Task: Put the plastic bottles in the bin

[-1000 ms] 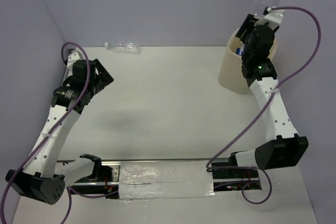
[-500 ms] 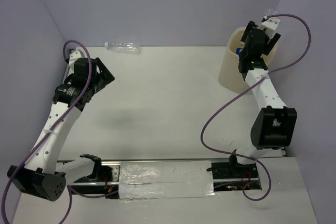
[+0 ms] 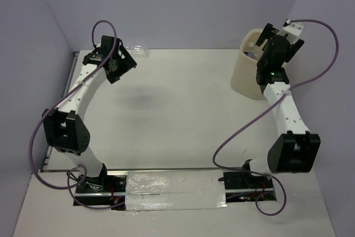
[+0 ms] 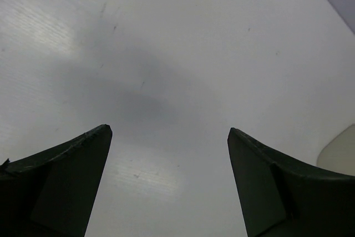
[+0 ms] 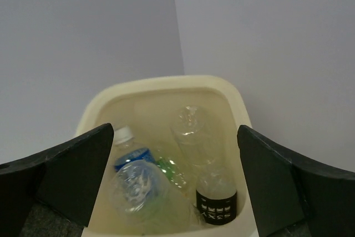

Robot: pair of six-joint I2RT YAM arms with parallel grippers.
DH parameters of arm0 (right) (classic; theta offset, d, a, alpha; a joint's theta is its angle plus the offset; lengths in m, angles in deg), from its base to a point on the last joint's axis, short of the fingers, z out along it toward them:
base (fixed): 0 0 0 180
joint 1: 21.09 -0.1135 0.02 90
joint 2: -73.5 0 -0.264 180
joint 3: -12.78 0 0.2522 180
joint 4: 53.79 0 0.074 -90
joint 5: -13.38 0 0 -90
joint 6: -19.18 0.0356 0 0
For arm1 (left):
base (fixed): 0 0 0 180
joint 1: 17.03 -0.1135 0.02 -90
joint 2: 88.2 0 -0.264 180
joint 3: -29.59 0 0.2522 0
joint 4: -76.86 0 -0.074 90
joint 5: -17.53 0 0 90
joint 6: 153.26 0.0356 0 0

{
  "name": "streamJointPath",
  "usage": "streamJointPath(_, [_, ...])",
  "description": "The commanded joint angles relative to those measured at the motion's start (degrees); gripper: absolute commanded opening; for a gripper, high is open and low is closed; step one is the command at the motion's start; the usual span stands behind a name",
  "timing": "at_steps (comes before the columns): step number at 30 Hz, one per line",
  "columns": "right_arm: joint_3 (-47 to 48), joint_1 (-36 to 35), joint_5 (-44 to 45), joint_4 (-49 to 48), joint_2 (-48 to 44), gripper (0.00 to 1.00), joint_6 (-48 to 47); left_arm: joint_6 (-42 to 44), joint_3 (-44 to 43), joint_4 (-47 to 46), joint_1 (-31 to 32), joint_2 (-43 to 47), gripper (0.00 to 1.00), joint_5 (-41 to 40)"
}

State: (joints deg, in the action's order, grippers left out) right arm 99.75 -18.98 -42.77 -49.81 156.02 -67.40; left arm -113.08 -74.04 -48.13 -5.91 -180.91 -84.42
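The cream bin (image 3: 244, 76) stands at the back right of the table. My right gripper (image 3: 280, 41) hovers over its rim, open and holding nothing. The right wrist view looks down between the wide-apart fingers (image 5: 72, 165) into the bin (image 5: 161, 88). Several plastic bottles lie inside: a blue-labelled one (image 5: 133, 155), a green one (image 5: 169, 170), a black-labelled one (image 5: 216, 201) and crinkled clear ones (image 5: 138, 190). One more clear bottle (image 3: 143, 51) lies against the back wall. My left gripper (image 3: 119, 62) is just in front of it, open, with only bare table between its fingers (image 4: 72, 170).
Purple walls close the table at the back and on both sides. A taped rail (image 3: 172, 190) with the arm bases runs along the near edge. A cream rounded shape (image 4: 341, 148) shows at the right edge of the left wrist view.
My right gripper has opened over the bin, and the clear bottle it held is gone from its fingers. My left arm has swung from the left side to the back, up to the last bottle.
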Motion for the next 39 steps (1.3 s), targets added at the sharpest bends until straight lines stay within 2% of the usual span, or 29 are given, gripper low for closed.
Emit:
streamJointPath(1, [-0.3, -0.7, -4.3, 1.0, -10.4, 1.0, 2.8, -4.5, -6.2, -2.8, -2.8, -5.1, 0.99, 6.7])
streamJointPath(4, [-1.5, -1.8, -10.9, 4.3, -15.4, 1.0, 6.7, -4.6, -11.8, -4.6, -4.8, -13.9, 0.99, 9.5])
streamJointPath(7, [1.3, -4.8, -17.6, 12.7, -17.0, 1.0, 10.0, -5.4, -17.9, -6.2, -7.1, -21.3, 0.99, 11.5])
streamJointPath(10, [2.6, -9.0, -19.4, 20.4, -17.6, 1.0, 7.8, -7.8, -21.8, -11.6, -8.8, -27.7, 0.99, 18.3])
streamJointPath(11, [2.1, -10.3, -19.3, 21.1, -17.5, 1.0, 7.3, -8.6, -22.4, -16.4, -9.2, -28.8, 0.99, 21.1])
streamJointPath(13, [1.6, -13.4, -19.2, 22.4, -17.3, 1.0, 6.4, -11.9, -22.7, -20.7, -9.6, -32.3, 0.99, 21.7])
streamJointPath(18, [4.9, -14.8, -23.6, 33.0, -15.4, 1.0, 10.7, -20.5, -25.4, -29.7, -10.5, -39.6, 0.99, 18.6])
streamJointPath(22, [-0.4, -16.7, -24.0, 30.6, -19.8, 1.0, 10.5, -24.6, -28.3, -35.2, -10.5, -44.2, 0.99, 15.2])
streamJointPath(26, [-3.9, -16.7, -25.1, 28.6, -24.0, 1.0, 10.5, -29.6, -32.8, -42.5, -10.9, -50.0, 0.99, 17.1])
streamJointPath(29, [-6.6, -16.8, -24.9, 26.7, -26.8, 1.0, 9.9, -32.3, -37.6, -43.4, -10.9, -55.9, 0.98, 17.9])
streamJointPath(39, [-6.5, -17.1, -25.4, 28.2, -26.0, 1.0, 10.2, -37.0, -39.8, -47.0, -10.9, -61.5, 0.98, 14.0])
